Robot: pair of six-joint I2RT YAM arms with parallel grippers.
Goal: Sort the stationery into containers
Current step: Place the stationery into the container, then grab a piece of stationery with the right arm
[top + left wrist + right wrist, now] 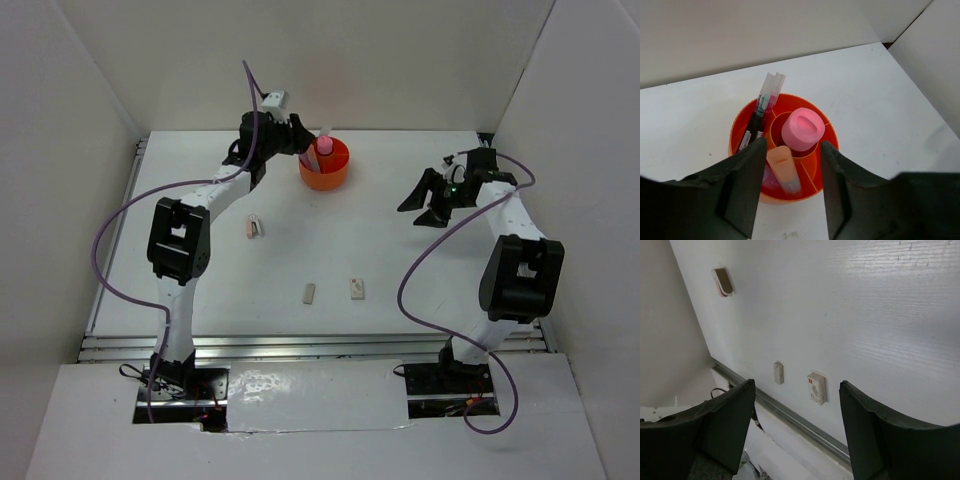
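Left gripper wide over orange tub, right gripper wide, two erasers and a small stapler loose.

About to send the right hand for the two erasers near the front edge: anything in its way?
Nothing visible. Only bare table lies between the open right hand and the white eraser and beige eraser. The tub stands well behind that path.

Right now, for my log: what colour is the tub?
The tub is bright orange, clearest in the left wrist view.
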